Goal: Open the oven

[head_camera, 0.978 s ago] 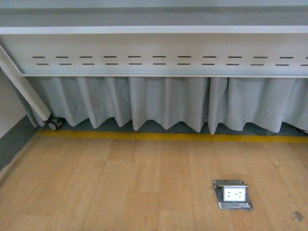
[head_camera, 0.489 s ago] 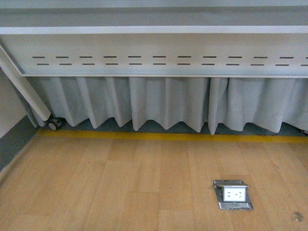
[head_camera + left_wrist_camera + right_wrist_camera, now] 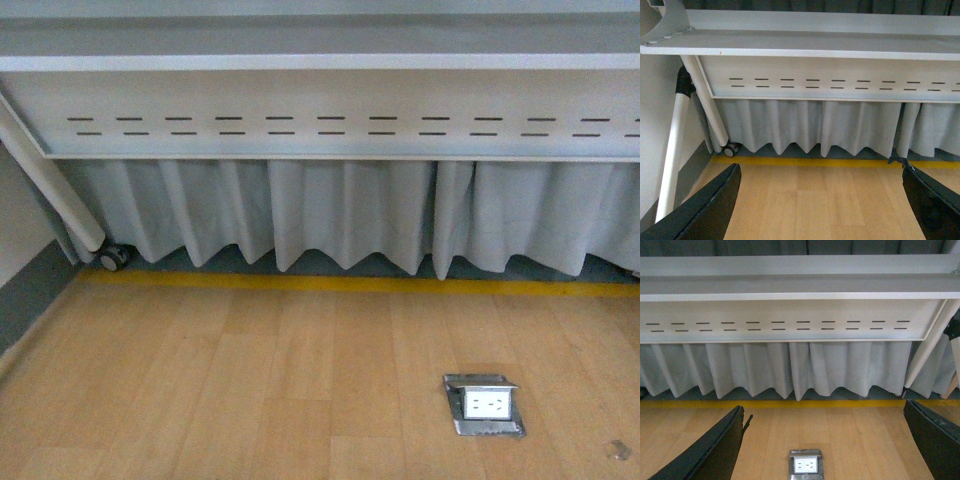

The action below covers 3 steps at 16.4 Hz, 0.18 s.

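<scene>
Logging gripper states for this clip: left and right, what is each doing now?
Left gripper: open, fingers wide apart, holding nothing.
Right gripper: open, fingers wide apart, holding nothing.

Grey pleated curtain (image 3: 350, 220); yellow floor stripe (image 3: 350, 284).

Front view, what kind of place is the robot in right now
Probably an office, classroom or lab, seen from low down. A folding table's slotted white modesty panel and caster wheel, a grey curtain behind it, and a wood-look floor with a pop-up floor outlet and a yellow floor line. No oven shows.
</scene>
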Tool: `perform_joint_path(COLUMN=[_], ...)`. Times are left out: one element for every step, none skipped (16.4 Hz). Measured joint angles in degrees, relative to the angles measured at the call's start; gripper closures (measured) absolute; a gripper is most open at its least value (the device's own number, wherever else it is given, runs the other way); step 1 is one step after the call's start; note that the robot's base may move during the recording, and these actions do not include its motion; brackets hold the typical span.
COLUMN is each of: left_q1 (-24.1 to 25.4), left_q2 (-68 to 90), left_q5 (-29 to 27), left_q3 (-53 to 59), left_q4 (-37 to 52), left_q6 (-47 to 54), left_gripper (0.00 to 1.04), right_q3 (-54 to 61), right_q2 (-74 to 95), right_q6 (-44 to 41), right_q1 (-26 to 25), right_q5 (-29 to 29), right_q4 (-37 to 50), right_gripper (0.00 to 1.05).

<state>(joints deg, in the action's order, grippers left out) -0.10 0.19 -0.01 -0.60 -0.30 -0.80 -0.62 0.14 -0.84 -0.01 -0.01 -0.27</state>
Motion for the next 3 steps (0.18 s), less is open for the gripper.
perform_joint_path(left_q1=[0.00, 0.00, 0.00], left_q2=[0.00, 0.00, 0.00], left_q5=[0.00, 0.00, 0.00], left_q3=[0.00, 0.00, 0.00], left_q4=[0.00, 0.00, 0.00], left_q6=[0.00, 0.00, 0.00], left_gripper=[0.07, 0.07, 0.07], right_q3=[0.00, 0.00, 0.00], right_q2=[0.00, 0.00, 0.00], right_q6=[0.00, 0.00, 0.02], right_q1=[0.00, 0.00, 0.00], right_q5=[0.00, 0.00, 0.00], right_q4=[0.00, 0.00, 0.00], right_gripper=[0.06, 0.06, 0.06])
